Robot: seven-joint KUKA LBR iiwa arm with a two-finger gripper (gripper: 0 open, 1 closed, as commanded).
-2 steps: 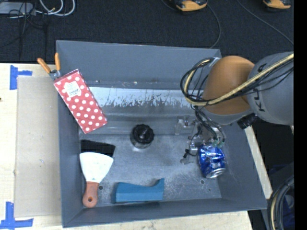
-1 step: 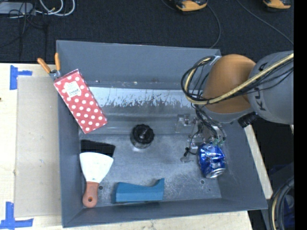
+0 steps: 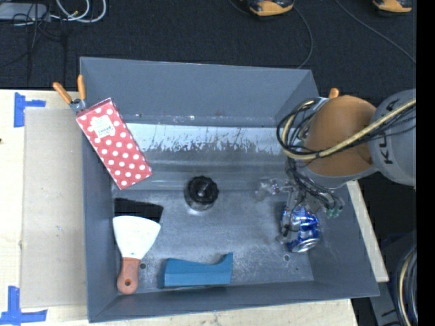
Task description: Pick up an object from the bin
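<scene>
Camera view, left to right: red dotted box (image 3: 113,143), white scraper (image 3: 134,240), blue block (image 3: 196,272), black knob (image 3: 202,190), then a crushed blue can (image 3: 304,231) by the bin's (image 3: 204,94) right wall, just under the end effector (image 3: 299,209), whose grip I cannot tell.

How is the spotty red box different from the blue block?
The red box has white dots all over; the blue block is plain. The red box leans tilted against the left wall of the bin, while the blue block lies flat on the floor by the near wall. The red box has straight edges; the blue block has a curved dip in its top edge. Both sit in the bin's left half.
</scene>
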